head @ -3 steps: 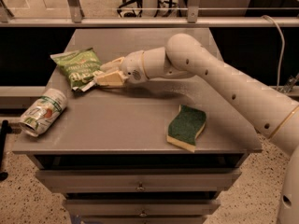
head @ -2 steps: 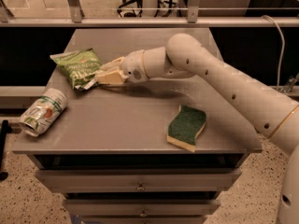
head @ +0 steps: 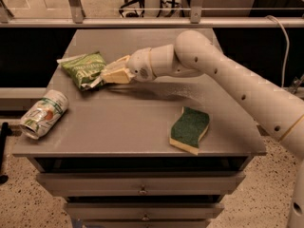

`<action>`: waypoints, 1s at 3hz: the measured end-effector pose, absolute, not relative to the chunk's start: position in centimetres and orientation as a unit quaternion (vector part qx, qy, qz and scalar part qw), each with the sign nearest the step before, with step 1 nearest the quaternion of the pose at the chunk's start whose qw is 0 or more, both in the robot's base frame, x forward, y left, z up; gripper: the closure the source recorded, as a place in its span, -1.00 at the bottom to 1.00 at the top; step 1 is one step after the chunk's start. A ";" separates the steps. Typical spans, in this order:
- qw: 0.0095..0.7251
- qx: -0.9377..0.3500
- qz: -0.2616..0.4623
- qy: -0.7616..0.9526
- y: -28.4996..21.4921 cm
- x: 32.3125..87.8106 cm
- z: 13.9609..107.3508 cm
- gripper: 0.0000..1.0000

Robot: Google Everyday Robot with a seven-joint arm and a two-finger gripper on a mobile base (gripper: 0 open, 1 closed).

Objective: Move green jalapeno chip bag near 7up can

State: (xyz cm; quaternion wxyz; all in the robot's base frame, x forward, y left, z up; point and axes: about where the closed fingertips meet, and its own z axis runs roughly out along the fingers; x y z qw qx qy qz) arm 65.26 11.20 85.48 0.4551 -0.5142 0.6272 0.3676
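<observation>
On its side at the tabletop's (head: 128, 122) left edge: dented silver-white can (head: 43, 114), green print, red spot. Further back, apart from it: flat, crinkly green chip bag (head: 83, 69), white lettering, pale edges. Clamped on its right edge: cream gripper (head: 105, 76), fingers closed. Front right: green sponge (head: 190, 129).

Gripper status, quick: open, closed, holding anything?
Gripper: closed on the right edge of the chip bag, which lies on the table.
</observation>
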 end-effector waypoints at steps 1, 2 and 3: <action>0.454 -0.523 0.368 0.621 10.3 64.5 86.5 1.00; 0.441 -0.538 0.372 0.614 7.5 60.9 88.1 1.00; 0.439 -0.536 0.375 0.615 7.1 60.1 88.2 1.00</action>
